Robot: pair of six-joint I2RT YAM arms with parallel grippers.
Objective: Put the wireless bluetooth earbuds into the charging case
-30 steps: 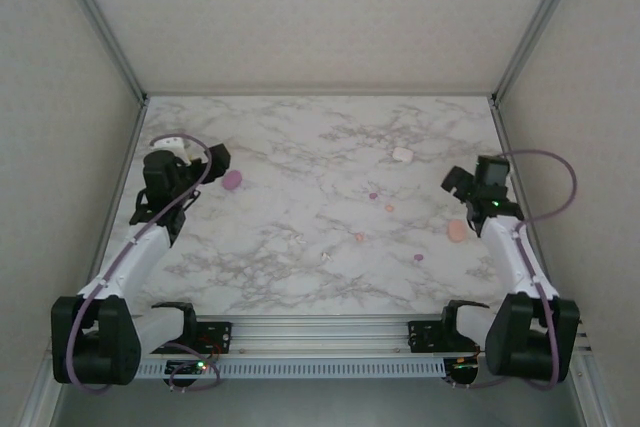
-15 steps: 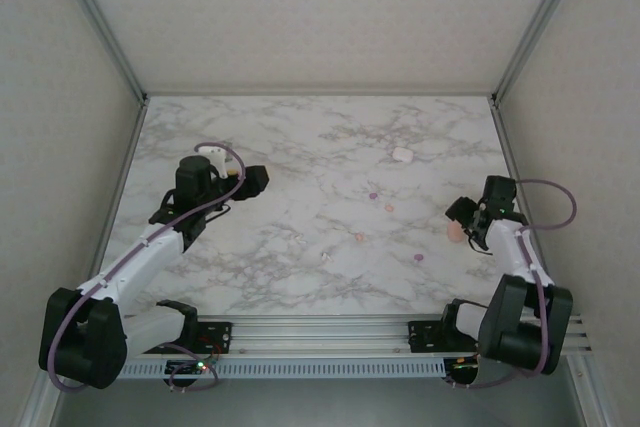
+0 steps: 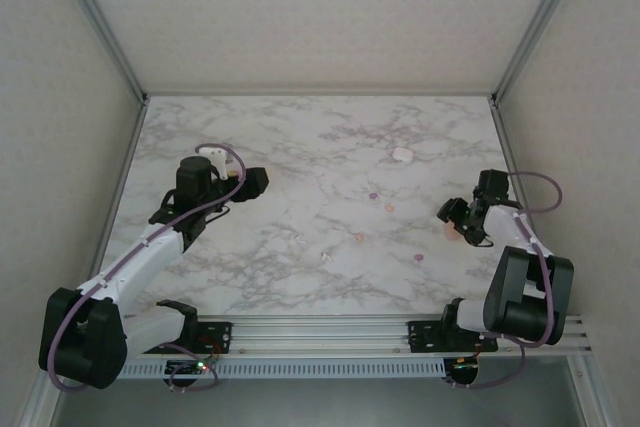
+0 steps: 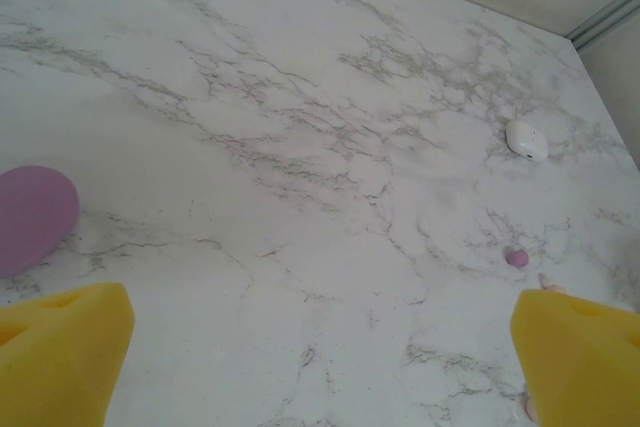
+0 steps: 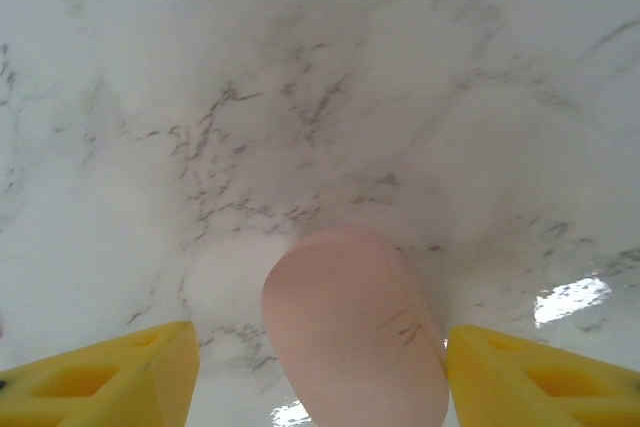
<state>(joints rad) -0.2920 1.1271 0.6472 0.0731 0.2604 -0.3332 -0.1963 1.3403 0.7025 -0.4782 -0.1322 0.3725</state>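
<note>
Left gripper (image 4: 320, 317): I see it spread wide over the left-centre of the table (image 3: 300, 147). Its two yellow fingers (image 4: 60, 352) sit at the bottom corners of the wrist view, with bare marble between them.
Right gripper (image 5: 320, 335): it is low at the right edge of the table, its fingers apart and straddling the peach case (image 5: 350, 332). From my seat it is not pinching. A strip of marble shows between the case and one finger, and the other finger sits right at the case's side. I cannot tell whether that one touches.
Peach case: it lies flat on the marble between the right fingers, its rounded end pointing away from the wrist camera. I cannot tell whether it is open or closed.
Purple case (image 4: 30, 219): it is on the marble at the left edge of the left wrist view, just beyond the left finger and apart from it.
White case (image 3: 402, 155): it sits alone on the far right part of the table, well apart from both grippers.
Purple bud (image 3: 373, 195): it lies loose on the marble right of centre, on the near side of the white case.
Peach bud (image 3: 389, 207): it lies just beside the purple bud, on the side toward the right gripper.
Second peach bud (image 3: 358, 237): it is closer to the arm bases, near the table's middle, and on its own.
Second purple bud (image 3: 418, 258): it is the closest of the four to the bases, on bare marble to the left of the right gripper and clear of it.
Buds overall: each one I can make out lies bare on the table, apart from all three cases.
</note>
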